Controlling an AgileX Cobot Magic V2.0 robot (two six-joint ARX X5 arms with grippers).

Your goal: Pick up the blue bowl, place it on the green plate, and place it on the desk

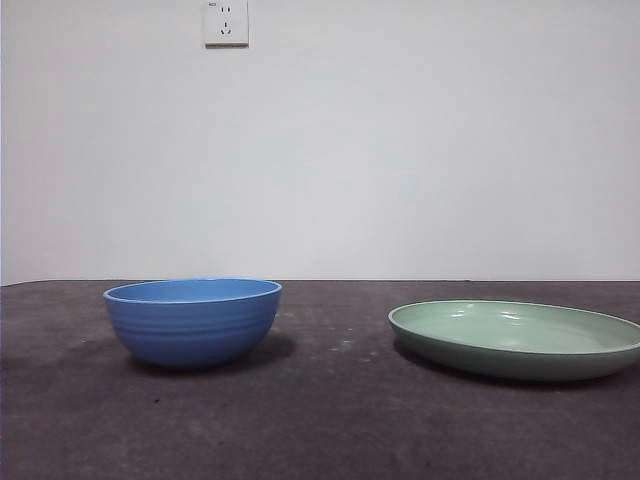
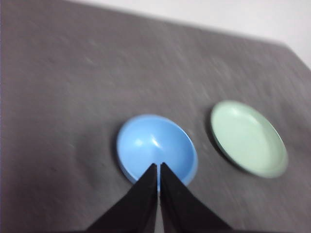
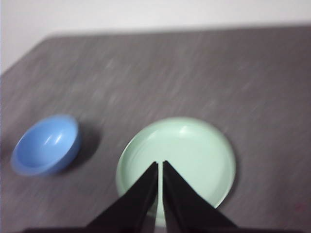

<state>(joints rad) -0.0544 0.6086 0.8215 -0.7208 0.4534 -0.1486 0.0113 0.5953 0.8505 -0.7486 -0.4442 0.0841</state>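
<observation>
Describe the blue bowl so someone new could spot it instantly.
Start at the dark grey desk below the white wall. Two dishes sit on it, apart; the blue bowl is the one under the wall socket. It is deep, glossy and ribbed, while the green plate is wide and shallow.

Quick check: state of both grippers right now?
Left gripper: shut, empty, above the blue bowl.
Right gripper: shut, empty, above the green plate.

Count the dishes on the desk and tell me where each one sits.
2. The blue bowl stands on the desk toward the front view's left; the green plate lies apart from it on the right. Both look empty, and no other dish shows in any view.
</observation>
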